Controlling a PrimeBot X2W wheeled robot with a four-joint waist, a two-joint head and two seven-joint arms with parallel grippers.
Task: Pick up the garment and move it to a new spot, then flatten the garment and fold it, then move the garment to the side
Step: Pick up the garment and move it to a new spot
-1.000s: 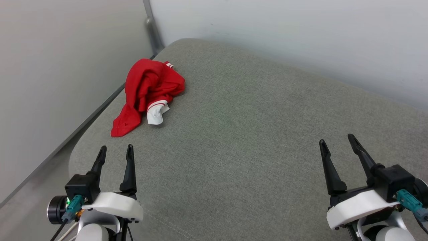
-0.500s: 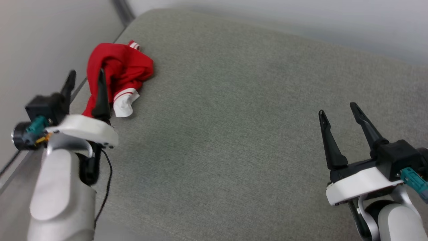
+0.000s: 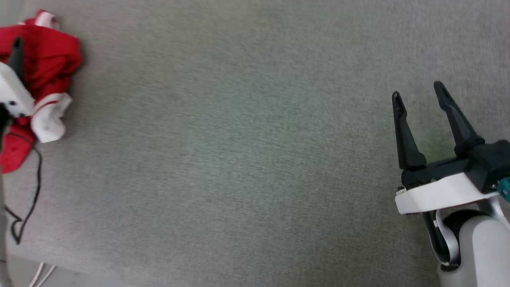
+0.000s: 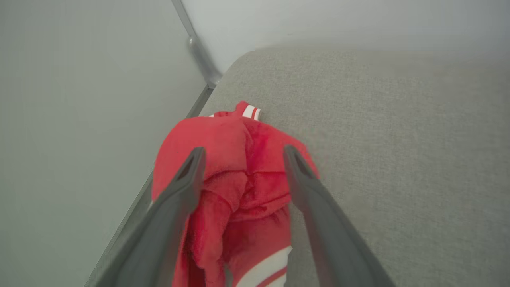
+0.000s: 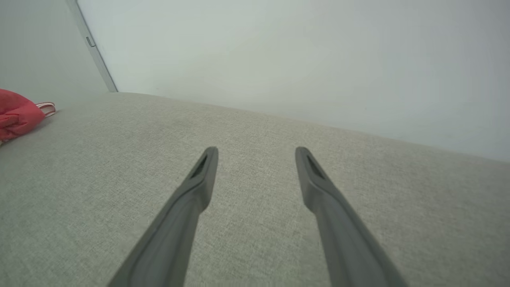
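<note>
A: While the left gripper [image 4: 243, 152] hangs over the crumpled red jersey T-shirt [image 4: 239, 187], its two dark fingers spread wide to either side of the heap's upper folds, we note that nothing is pinched. Whether the tips touch the cloth we cannot tell.

B: We place the jersey at the far left corner of the grey upholstered cushion [image 3: 247, 159], just beside the cushion's edge and the pale wall [image 4: 79, 119]. The right gripper [image 3: 417, 91] hovers well apart over bare fabric, jaws likewise wide and empty.

A: The first hazard, in our judgement, is a shallow grasp. If the fingers close on the topmost fold alone, the bundle may unroll as it rises, trail along the cushion and slip free.

B: The second is the edge. A descent that pushes rather than pinches could shove the heap toward the gap by the wall, where we would likely struggle to reach it.

A: Third, the black cable [image 3: 39, 171] loops below the left wrist, near the white sleeve [image 3: 48, 121] with its striped trim. We judge that it could catch on loose cloth during the lift.

B: Finally, in the head view the jersey lies at the left margin, partly covered by the gripper's white housing [image 3: 10, 91], so a poor grip might escape notice there. The left wrist view gives us the clearer check.
</note>
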